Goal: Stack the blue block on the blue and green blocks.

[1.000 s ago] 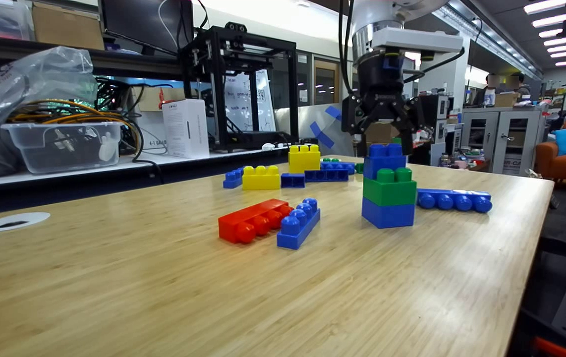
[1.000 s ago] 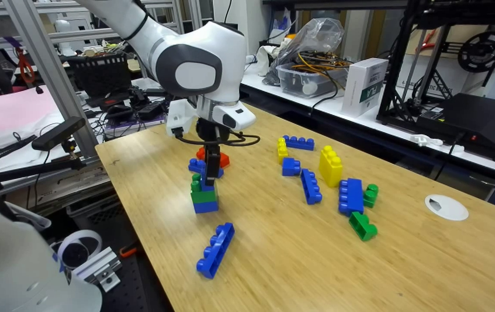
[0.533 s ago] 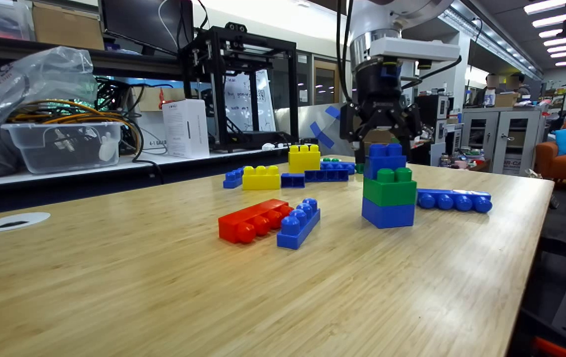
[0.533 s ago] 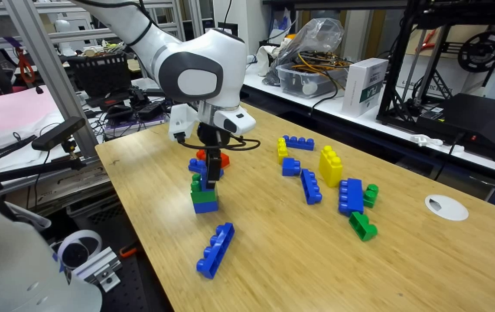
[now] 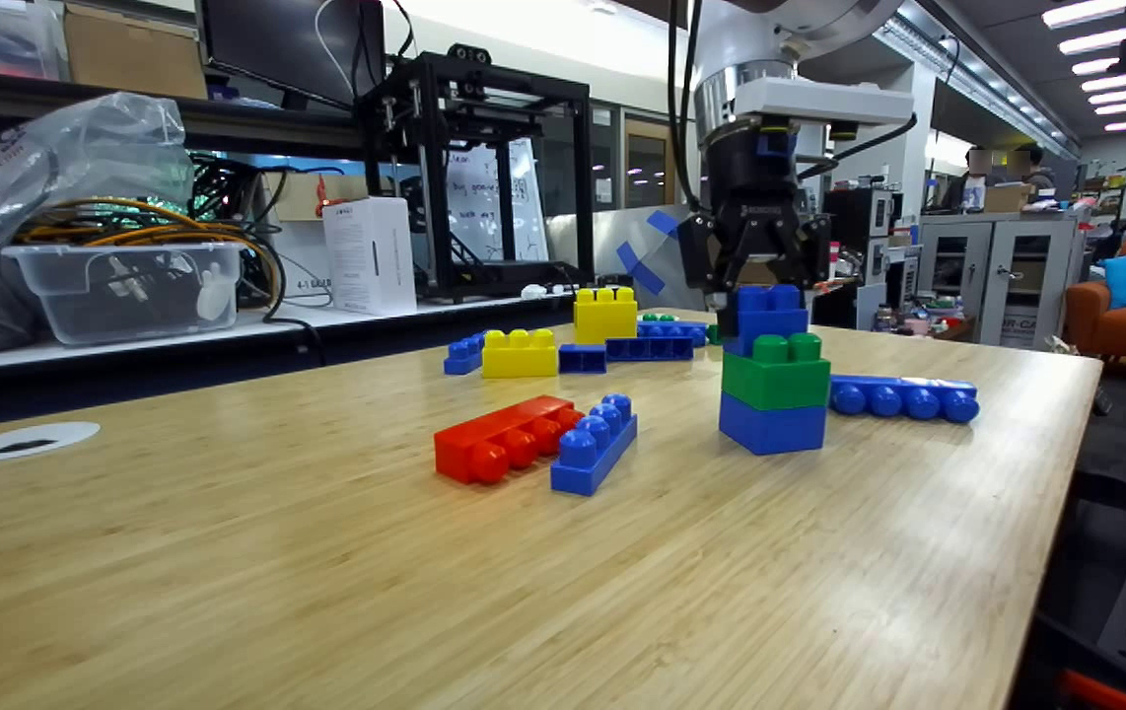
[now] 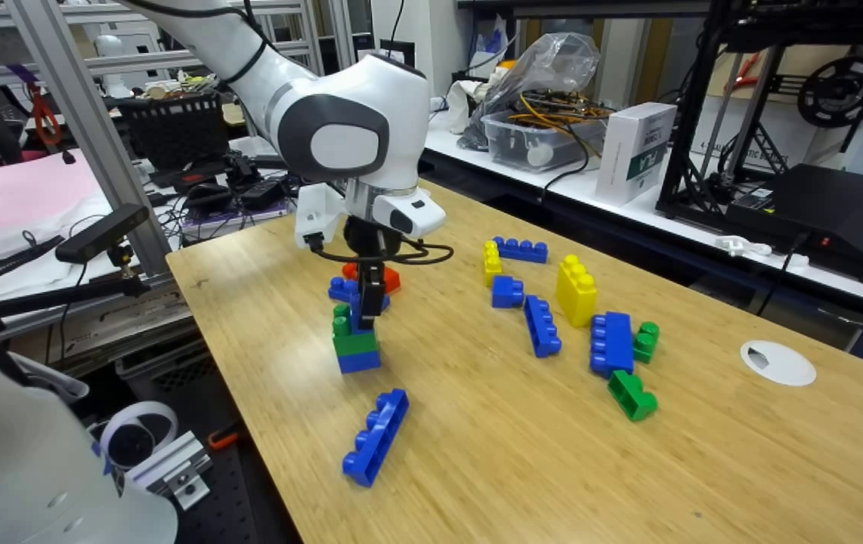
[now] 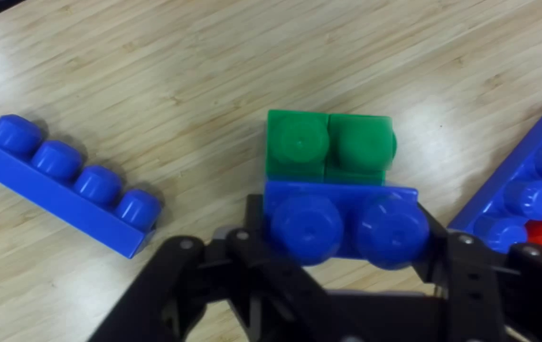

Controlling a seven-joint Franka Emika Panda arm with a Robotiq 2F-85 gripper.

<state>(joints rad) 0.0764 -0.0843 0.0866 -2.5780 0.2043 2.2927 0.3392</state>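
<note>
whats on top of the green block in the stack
The blue block sits over one side of the green block, with the gripper closed on it. Two green studs show next to the blue block. What lies beneath it is covered, so its fit is unclear.

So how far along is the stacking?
Looks done: the blue block is on the green brick, which sits on the lower blue brick. In hand: the jaws are shut on it, one at each end in the wrist view. Next: likely lift and carry the whole stack; green studs partly hide its base, so full seating is unclear.
</note>
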